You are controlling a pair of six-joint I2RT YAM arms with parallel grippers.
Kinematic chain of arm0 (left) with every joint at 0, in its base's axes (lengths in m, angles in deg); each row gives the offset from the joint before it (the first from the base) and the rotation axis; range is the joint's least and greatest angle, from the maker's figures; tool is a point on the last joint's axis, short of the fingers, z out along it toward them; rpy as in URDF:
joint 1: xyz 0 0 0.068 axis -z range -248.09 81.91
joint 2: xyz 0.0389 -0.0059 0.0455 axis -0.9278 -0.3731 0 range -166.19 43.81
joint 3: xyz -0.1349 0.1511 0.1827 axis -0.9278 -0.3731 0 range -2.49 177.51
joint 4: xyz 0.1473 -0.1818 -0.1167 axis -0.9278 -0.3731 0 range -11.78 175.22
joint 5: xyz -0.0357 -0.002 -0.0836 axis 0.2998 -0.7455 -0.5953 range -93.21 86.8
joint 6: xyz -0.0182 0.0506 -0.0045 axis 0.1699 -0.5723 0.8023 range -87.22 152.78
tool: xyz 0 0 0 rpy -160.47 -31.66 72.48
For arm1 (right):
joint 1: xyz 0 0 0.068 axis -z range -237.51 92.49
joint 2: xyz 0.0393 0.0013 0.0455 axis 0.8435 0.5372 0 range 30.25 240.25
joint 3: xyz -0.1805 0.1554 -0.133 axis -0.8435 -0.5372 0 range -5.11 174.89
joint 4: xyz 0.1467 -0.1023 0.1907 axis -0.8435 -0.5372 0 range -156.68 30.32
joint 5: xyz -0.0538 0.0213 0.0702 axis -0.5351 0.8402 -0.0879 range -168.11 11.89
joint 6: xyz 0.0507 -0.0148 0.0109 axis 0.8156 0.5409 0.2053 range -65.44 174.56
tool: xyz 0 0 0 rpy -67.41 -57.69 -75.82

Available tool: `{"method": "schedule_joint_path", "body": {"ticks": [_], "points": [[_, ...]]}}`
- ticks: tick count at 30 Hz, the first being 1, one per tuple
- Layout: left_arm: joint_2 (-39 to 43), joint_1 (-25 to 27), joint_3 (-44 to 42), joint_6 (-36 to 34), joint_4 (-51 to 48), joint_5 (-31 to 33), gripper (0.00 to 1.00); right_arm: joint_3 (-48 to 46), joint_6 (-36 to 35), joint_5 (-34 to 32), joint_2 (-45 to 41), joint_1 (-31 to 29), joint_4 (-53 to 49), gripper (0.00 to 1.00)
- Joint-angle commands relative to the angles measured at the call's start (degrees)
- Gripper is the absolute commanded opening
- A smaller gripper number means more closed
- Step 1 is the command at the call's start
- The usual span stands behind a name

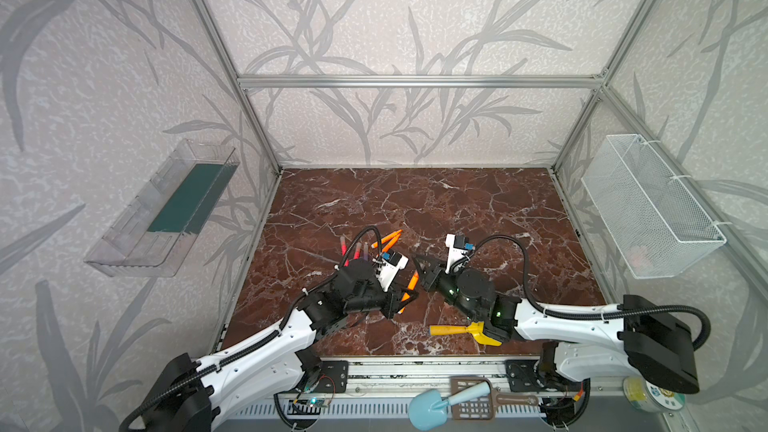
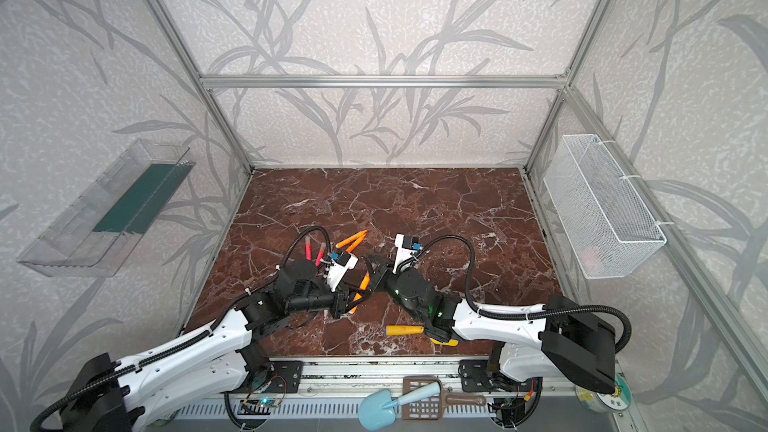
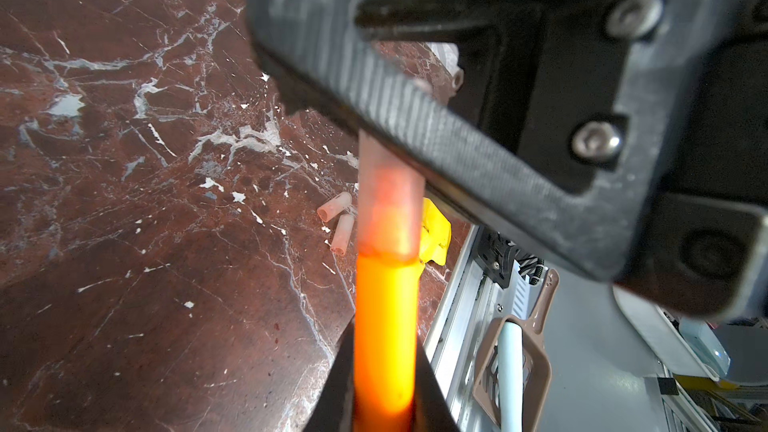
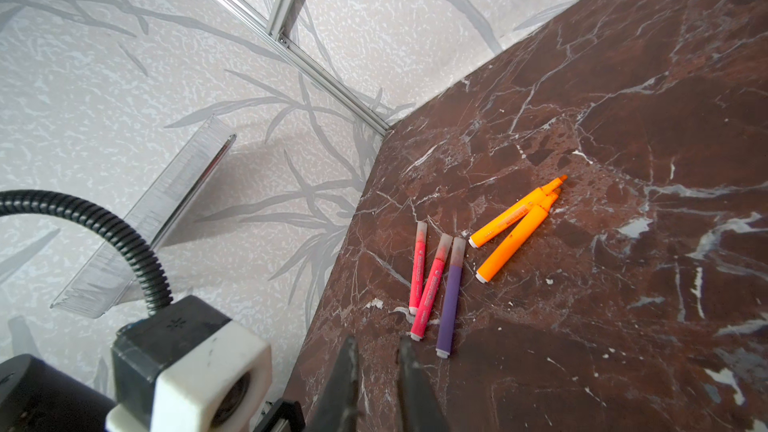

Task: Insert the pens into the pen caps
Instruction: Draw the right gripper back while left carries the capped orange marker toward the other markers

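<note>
My left gripper (image 3: 384, 338) is shut on an orange pen (image 3: 384, 326), held well above the marble floor at front centre (image 1: 412, 281). A translucent pen cap (image 3: 390, 209) sits over its tip. The cap's far end runs in behind a finger of my right gripper (image 1: 419, 263), which is shut on it. The right wrist view shows only narrow jaws (image 4: 379, 344). Two capped pink-red pens (image 4: 432, 288), a capped purple pen (image 4: 451, 297) and two bare orange pens (image 4: 515, 211) lie beyond. Two loose pen caps (image 3: 334, 207) lie near the front edge.
A yellow toy shovel (image 1: 457, 330) lies under the right arm near the front edge. A blue shovel (image 1: 432, 407) and a brown scoop (image 1: 473, 401) rest on the front rail. A wire basket (image 1: 652, 209) hangs on the right wall, a clear tray (image 1: 166, 209) on the left.
</note>
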Motion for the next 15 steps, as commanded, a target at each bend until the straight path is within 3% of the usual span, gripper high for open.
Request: {"method": "schedule_joint_path", "body": {"ticks": [1,9,15], "points": [[0.5,-4.1,1.7,4.2,8.5,16.8,0.00,1.1,7.6,7.1,1.8,-7.8,-15.4,0.00],[0.8,-4.2,2.4,3.8,5.9,20.1,0.00,6.0,8.0,7.9,7.4,-12.1,-13.6,0.00],[1.0,-4.2,2.4,4.1,5.6,20.5,0.00,4.8,7.9,5.6,6.1,-12.2,-14.9,0.00]]}}
